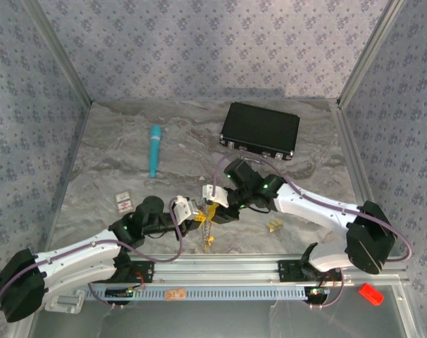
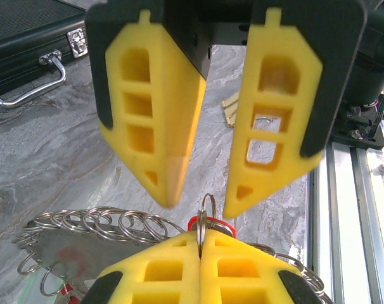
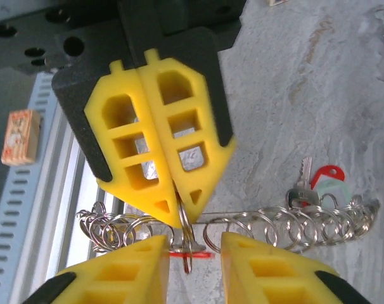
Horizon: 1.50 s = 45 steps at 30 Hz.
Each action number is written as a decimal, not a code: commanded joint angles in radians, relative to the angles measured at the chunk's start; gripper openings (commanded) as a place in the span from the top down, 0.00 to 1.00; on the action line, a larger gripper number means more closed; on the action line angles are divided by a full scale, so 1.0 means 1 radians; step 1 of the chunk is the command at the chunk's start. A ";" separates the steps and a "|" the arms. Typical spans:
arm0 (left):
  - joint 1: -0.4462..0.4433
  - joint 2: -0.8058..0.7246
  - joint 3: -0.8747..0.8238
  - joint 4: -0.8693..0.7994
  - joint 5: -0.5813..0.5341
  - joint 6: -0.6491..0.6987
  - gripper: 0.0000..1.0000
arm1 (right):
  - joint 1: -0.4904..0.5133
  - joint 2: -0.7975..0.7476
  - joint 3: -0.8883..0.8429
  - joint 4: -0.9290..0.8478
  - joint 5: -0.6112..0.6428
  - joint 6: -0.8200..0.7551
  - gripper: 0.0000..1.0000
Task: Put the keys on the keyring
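Observation:
My left gripper [image 2: 200, 237] is shut on the small split ring [image 2: 205, 209] of a key with a red tag [image 2: 212, 223]. That ring sticks up between the open fingers of my right gripper [image 3: 193, 239], which straddles it without touching. The keyring [image 3: 243, 214] is a flat metal plate with many small rings along its edge. It hangs under both grippers in the top view, keyring [image 1: 208, 236] below left gripper [image 1: 199, 215] and right gripper [image 1: 213, 208]. A silver key [image 3: 300, 190] with red and whitish tags hangs at the plate's far end.
A ridged yellowish object lies right of the grippers and a flat white-and-red pack to the left. The teal tube [image 1: 155, 150] and the black case [image 1: 261, 131] sit further back. The slotted rail [image 1: 220, 267] runs along the near edge.

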 commanded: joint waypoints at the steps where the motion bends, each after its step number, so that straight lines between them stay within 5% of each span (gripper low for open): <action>1: -0.003 -0.024 0.001 0.053 0.014 0.013 1.00 | -0.022 -0.040 -0.053 0.084 -0.056 0.069 0.69; 8: -0.004 -0.020 -0.001 0.064 0.010 0.012 1.00 | -0.025 -0.012 -0.067 0.111 -0.074 0.082 0.73; 16: -0.003 -0.024 -0.001 0.061 0.009 0.013 1.00 | -0.033 -0.014 -0.067 0.083 -0.065 0.084 1.00; 27: -0.003 -0.036 -0.007 0.085 0.013 0.019 1.00 | -0.018 0.041 -0.081 0.091 -0.043 0.088 0.97; 34: -0.004 -0.031 -0.012 0.091 0.011 0.017 1.00 | -0.026 -0.040 -0.110 0.147 -0.065 0.107 0.78; 45: -0.004 -0.028 -0.013 0.097 0.014 0.017 1.00 | -0.019 -0.017 -0.105 0.199 -0.090 0.113 0.78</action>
